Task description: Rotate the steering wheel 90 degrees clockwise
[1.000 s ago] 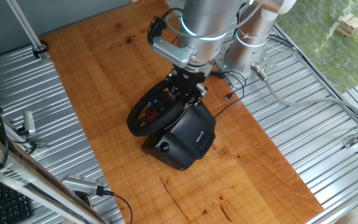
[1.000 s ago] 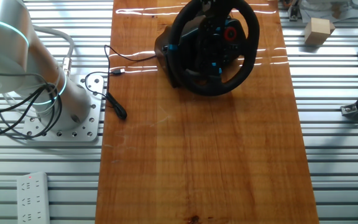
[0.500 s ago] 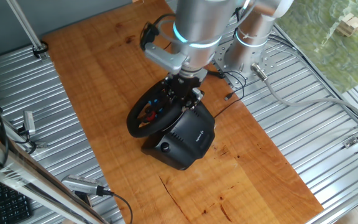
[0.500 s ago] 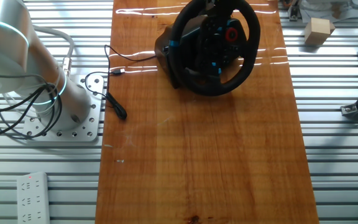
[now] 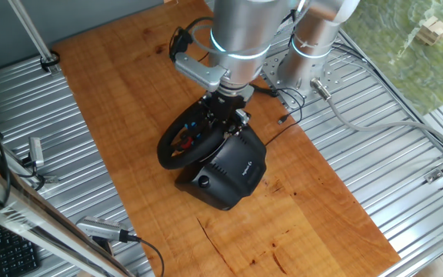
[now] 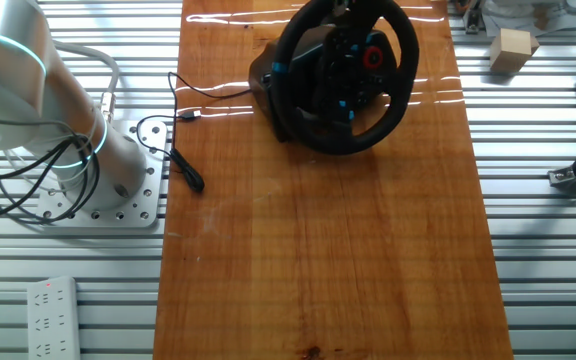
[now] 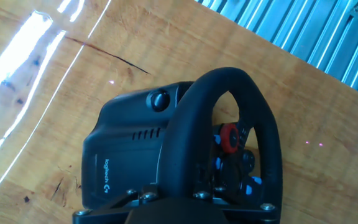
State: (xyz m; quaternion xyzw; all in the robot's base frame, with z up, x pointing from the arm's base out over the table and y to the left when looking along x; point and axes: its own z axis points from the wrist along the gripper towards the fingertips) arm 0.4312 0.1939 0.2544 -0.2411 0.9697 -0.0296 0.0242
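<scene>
- Gripper sitting on the steering wheel rim at roughly its 1 o'clock; jaw spread impossible to tell, fingers hidden.
- Wheel standing tilted on the table, facing 10 o'clock, base behind.

The black base under the wheel has a word in pale letters on its side, and in the hand view it reads "logitech" with a small G mark after it (the letters run slantwise). One fixed view shows only a tiny white mark there, too small to read.
</scene>
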